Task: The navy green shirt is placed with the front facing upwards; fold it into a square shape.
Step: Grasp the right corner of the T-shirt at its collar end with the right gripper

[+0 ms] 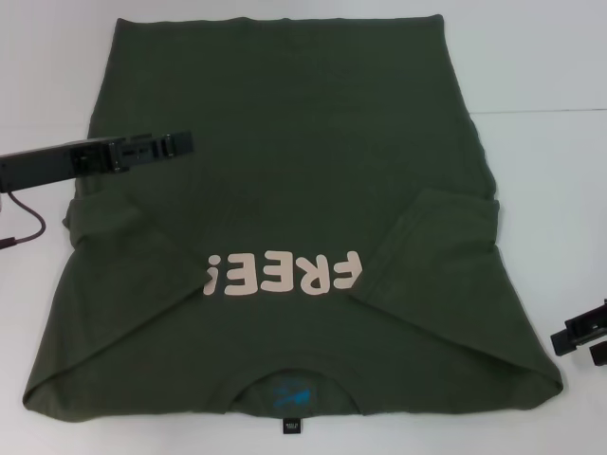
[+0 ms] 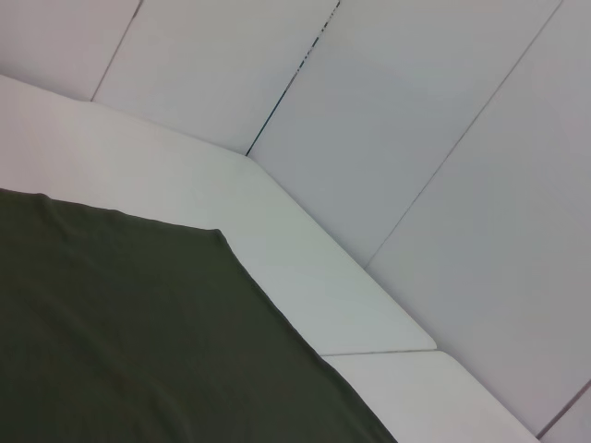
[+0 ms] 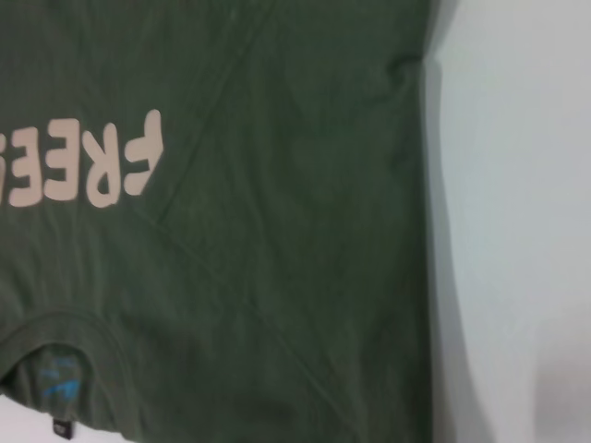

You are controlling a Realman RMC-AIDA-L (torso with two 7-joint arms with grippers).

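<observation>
The navy green shirt [image 1: 303, 180] lies flat on the white table, front up. Its collar [image 1: 289, 391] with the blue print and a small black tag [image 1: 291, 427] is at the near edge, and the hem is at the far side. Both short sleeves are folded inward, the left sleeve [image 1: 128, 237] and the right sleeve [image 1: 441, 242] reaching toward the pink "FREE!" lettering [image 1: 285, 275]. My left gripper [image 1: 187, 142] hovers over the shirt's left side, holding nothing. My right gripper [image 1: 586, 339] stands open off the shirt's near right corner. The shirt [image 2: 138, 332] [image 3: 277, 277] also shows in both wrist views.
Bare white table [image 1: 550, 161] surrounds the shirt on the right and far left. A dark red cable [image 1: 28, 227] hangs by the left arm. In the left wrist view, pale wall panels [image 2: 416, 138] rise behind the table's far corner [image 2: 277, 231].
</observation>
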